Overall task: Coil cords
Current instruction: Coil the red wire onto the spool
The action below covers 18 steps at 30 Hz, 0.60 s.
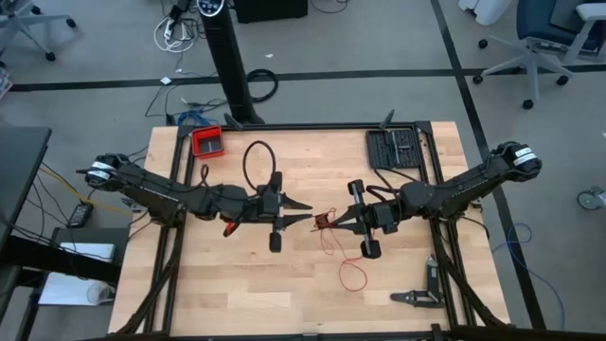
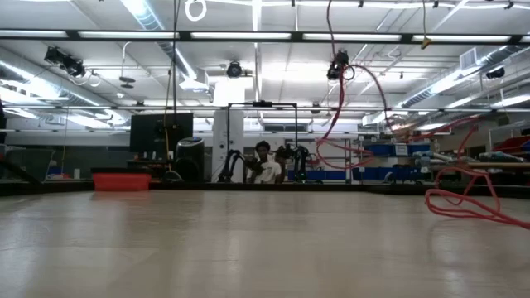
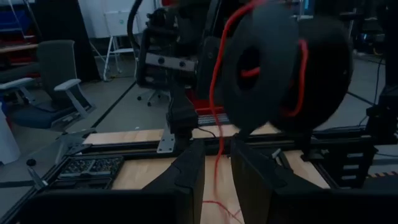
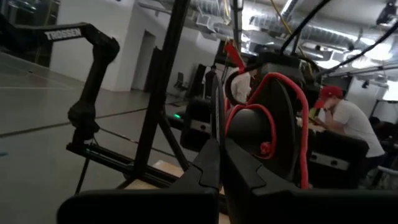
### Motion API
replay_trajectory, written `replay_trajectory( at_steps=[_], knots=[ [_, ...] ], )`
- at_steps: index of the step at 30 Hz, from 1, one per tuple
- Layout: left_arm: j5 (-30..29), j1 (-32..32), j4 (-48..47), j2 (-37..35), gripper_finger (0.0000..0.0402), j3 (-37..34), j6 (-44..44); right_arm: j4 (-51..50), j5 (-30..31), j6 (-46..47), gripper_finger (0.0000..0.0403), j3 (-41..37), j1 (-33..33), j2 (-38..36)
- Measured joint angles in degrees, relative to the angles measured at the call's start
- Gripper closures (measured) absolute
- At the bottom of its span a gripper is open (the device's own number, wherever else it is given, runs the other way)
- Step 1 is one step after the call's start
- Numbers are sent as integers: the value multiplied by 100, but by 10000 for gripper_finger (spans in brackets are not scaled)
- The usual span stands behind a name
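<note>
Nearest the lens in the left wrist view, the left pincer [image 3: 216, 180] stands with its fingers [image 3: 186, 177] parted and the thin red cord [image 3: 216, 134] hanging down through the gap, touching neither side that can be seen; it grips nothing. From above, this left pincer [image 1: 301, 212] points at the cord [image 1: 329, 227], which lies bunched between the two pincer tips and trails in loose loops across the desk [image 1: 227, 284] below the right pincer [image 1: 339, 224]. The right pincer is clenched on the cord; its wrist view shows its fingers [image 4: 214, 168] pressed together with red strands looped just ahead. The low view also shows the cord's loops [image 2: 464, 203] lying on the desk. Bare wood lies toward the near edge under both pincers.
</note>
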Motion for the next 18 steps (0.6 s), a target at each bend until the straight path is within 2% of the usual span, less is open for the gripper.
replay_trajectory(
  at_steps=[9, 18],
  knots=[
    [99, 0, 315, 2, 321, 0, 14, -54, 32, -2, 401, 0, 0, 2],
    [114, 0, -122, 4, 321, 0, 12, 101, 63, -68, 401, 0, 0, 7]
  ],
)
